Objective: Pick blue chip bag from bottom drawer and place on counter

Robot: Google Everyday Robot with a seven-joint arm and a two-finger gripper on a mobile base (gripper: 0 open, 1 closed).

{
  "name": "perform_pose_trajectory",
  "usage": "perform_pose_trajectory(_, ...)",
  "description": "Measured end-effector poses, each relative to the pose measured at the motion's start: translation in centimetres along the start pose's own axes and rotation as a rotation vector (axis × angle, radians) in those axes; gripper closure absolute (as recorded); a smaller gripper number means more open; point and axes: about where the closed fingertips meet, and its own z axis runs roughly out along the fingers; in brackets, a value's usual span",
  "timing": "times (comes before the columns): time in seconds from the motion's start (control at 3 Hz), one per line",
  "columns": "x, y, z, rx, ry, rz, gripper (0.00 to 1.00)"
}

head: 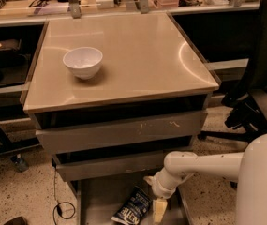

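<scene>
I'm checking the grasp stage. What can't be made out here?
Camera view:
- blue chip bag: lower end cut off by the bottom edge.
- bottom drawer: front cut off by the same edge, rear hidden under the drawer above.
- end effector, in the drawer right of the bag: whether it touches the bag cannot be told.

The white arm (208,165) reaches in from the right, wrist (166,185) bent downward — the gripper (159,211) hangs low at the bottom edge, pointing down
</scene>
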Motion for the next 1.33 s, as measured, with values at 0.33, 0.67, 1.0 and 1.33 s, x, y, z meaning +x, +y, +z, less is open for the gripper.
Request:
perform_pose_trajectory(0.33,2.1,0.3,4.1,-0.053,-0.044,0.039,0.0)
perform_pose_trajectory(0.67,2.1,0.3,4.1,-0.053,-0.044,0.039,0.0)
perform_pose_trajectory(1.0,2.8,-0.6,6.6,-0.045,-0.083,0.038,0.0)
perform_pose_trajectory(1.33,3.8,-2.3,9.2,-0.034,-0.124,0.033,0.0)
